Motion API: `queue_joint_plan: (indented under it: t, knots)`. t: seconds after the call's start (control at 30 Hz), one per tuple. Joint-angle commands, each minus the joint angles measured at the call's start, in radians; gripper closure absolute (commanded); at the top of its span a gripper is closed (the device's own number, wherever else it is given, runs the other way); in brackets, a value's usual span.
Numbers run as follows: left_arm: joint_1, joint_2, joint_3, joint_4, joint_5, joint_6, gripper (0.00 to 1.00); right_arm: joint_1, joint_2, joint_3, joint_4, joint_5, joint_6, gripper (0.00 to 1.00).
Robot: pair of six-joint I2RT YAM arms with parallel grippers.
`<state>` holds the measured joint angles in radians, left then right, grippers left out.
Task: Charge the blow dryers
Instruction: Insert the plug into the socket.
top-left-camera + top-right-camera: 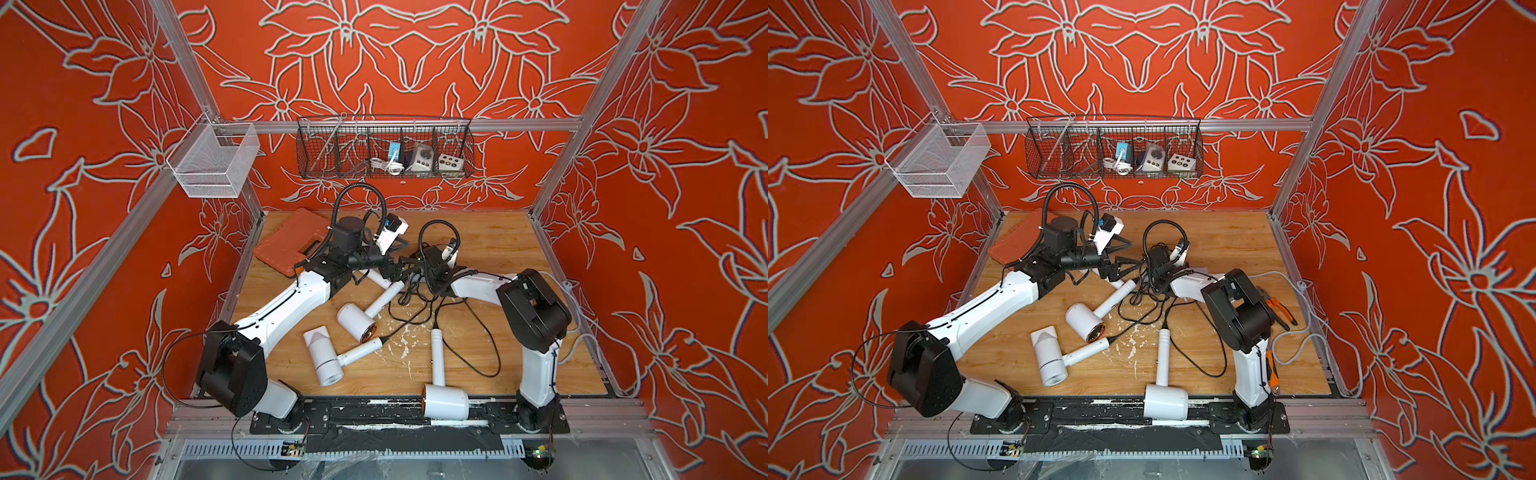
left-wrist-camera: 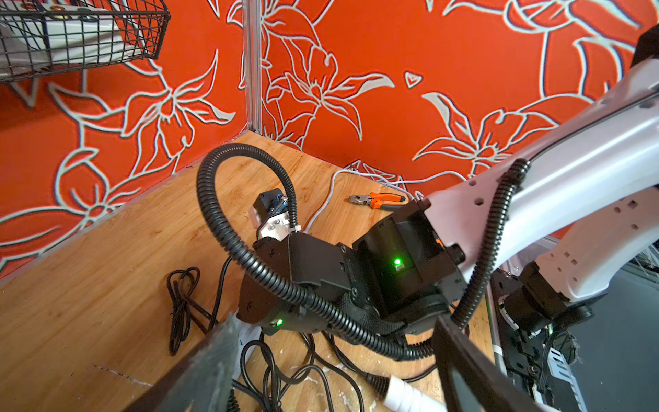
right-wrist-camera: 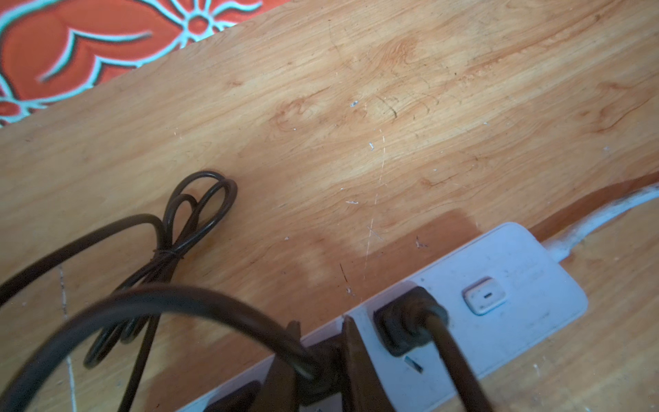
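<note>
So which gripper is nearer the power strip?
Right. The right gripper is down at the power strip, shut on a black plug; the left gripper hangs open alongside, over the tangled cords.

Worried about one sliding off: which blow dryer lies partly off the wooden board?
The front blow dryer: its barrel rests on the black base rail, handle pointing back over the board. The others in view lie wholly on it.

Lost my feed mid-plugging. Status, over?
Left fingers open, empty, beside right wrist. Right fingers shut on plug at power strip; second plug already seated. Blow dryers lying on table. Loose cords tangled near the strip.
</note>
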<state>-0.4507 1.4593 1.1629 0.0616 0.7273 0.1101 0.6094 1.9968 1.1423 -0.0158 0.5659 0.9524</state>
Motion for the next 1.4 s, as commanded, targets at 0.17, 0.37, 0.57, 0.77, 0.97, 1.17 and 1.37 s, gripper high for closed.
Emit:
queue_joint_plan:
  t: [0.17,0.37,0.57,0.77,0.97,1.17,1.37]
  knots:
    - [0.006,-0.029,-0.011,0.023,0.017,-0.008,0.15,-0.011,0.188,-0.193,-0.250,-0.545,0.147,0.37]
    - [0.006,-0.037,-0.014,0.026,0.010,-0.008,0.15,0.009,0.073,-0.268,-0.261,-0.549,0.160,0.11]
    - [0.006,-0.043,-0.022,0.040,0.001,-0.018,0.14,0.020,-0.112,-0.291,-0.371,-0.474,0.104,0.01]
    - [0.006,-0.048,-0.042,0.069,-0.026,-0.029,0.14,0.042,-0.362,-0.249,-0.546,-0.383,-0.072,0.01]
    - [0.009,-0.047,-0.042,0.064,-0.048,-0.023,0.15,0.052,-0.614,-0.232,-0.626,-0.351,-0.207,0.01]
    - [0.010,-0.066,-0.051,0.057,-0.075,-0.004,0.14,0.046,-0.649,-0.125,-0.705,-0.326,-0.289,0.01]
    - [0.010,-0.072,-0.053,0.057,-0.080,-0.001,0.14,-0.035,-0.648,-0.071,-0.702,-0.371,-0.318,0.07]
